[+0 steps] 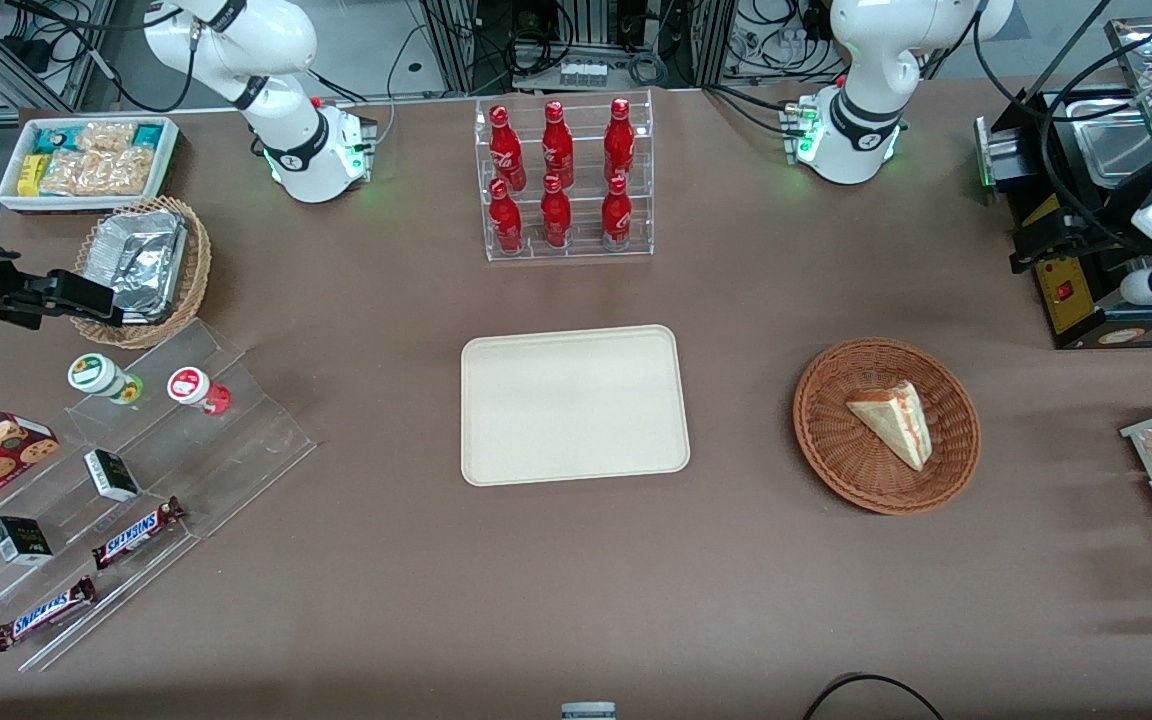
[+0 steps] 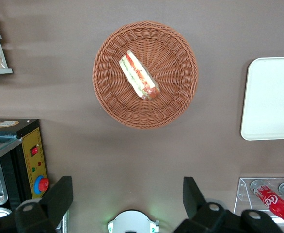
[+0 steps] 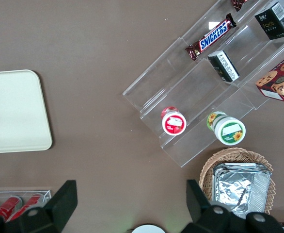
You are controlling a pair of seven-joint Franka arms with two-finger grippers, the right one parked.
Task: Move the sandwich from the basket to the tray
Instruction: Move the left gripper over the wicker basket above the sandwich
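**Sandwich lying in the basket, end effector spread wide above it**

The sandwich (image 1: pixel 893 420) lies on its side in the round reddish-brown basket (image 1: pixel 841 460), its layered red, orange and green filling plain on the cut edge in the left wrist view. The basket sits on the brown bench (image 1: pixel 576 600) toward the working arm's end, well apart from the tray (image 1: pixel 574 404), which lies flat near the middle of the bench with nothing on it.

The left arm's end effector (image 2: pixel 127 196) hangs high above the bench, released, its two dark fingers (image 2: pixel 59 196) spread wide and holding nothing. From its camera the basket (image 2: pixel 108 97) and the sandwich (image 2: pixel 139 75) show straight below, with two corners of the tray (image 2: pixel 273 97) off to the side.

Farther from the front camera than the tray stands a clear rack of red bottles (image 1: pixel 563 178). Toward the parked arm's end lie a lighter wicker basket holding foil trays (image 1: pixel 141 265), a white bin of snack packets (image 1: pixel 88 160) and a clear stepped stand with chocolate bars (image 1: pixel 136 533) and small jars (image 1: pixel 194 388). A black appliance (image 1: pixel 1086 220) sits at the working arm's end.
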